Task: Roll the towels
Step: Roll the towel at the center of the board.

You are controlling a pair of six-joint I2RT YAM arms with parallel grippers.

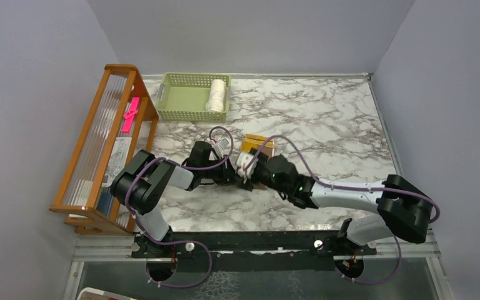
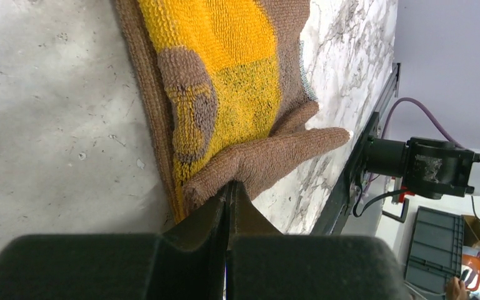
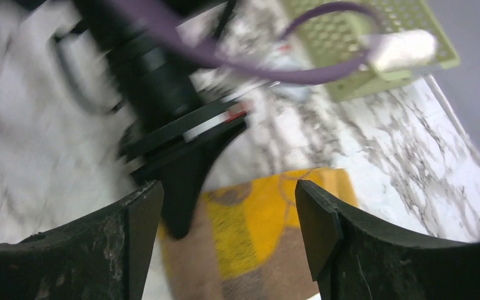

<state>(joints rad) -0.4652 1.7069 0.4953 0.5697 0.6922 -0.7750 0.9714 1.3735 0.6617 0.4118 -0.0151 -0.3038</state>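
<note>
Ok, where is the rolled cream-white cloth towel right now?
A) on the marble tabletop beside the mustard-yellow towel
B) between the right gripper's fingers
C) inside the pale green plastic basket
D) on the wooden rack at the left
C: the rolled cream-white cloth towel lies inside the pale green plastic basket, against its right end in the top view.

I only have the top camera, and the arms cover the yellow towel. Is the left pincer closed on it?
Observer: The left wrist view shows the left pincer shut, its tips against a folded-over brown corner of the yellow towel. I cannot tell whether any cloth is pinched.
Operator: And the right pincer?
Observer: The right wrist view shows the right pincer open above the towel, gripping nothing.
</note>
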